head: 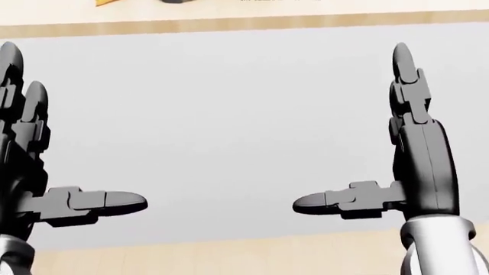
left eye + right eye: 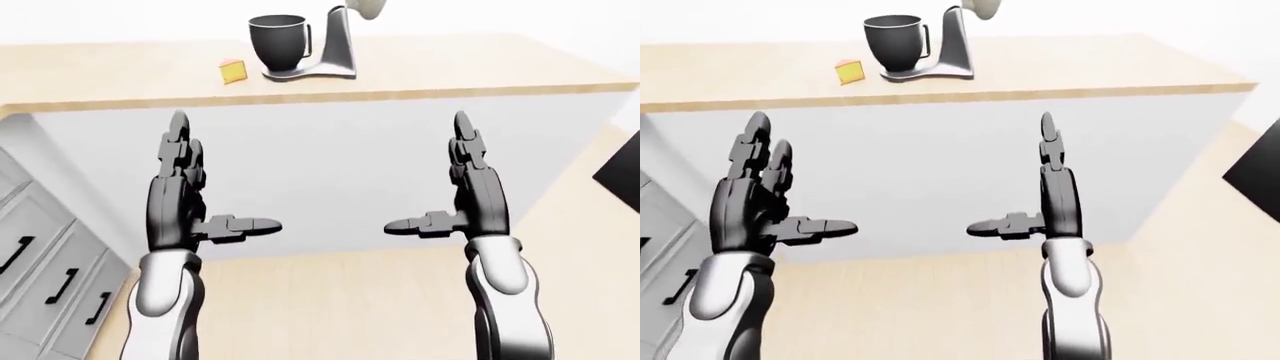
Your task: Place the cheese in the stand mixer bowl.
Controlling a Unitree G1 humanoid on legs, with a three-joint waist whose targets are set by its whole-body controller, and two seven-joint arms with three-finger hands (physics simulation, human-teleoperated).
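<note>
The cheese, a small yellow wedge, is seen lying on the wooden counter, just left of the stand mixer and its dark bowl in the left-eye view. Well below, against the counter's pale side panel, the left hand and right hand are held upright, fingers close together, thumbs pointed inward, nothing grasped. Drawers are shown at lower left.

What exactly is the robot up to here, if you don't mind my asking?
Nothing is being handled yet. The left hand and right hand are both open and empty, held up before the island counter. On its top, the cheese sits just left of the stand mixer and its dark bowl, untouched.
</note>
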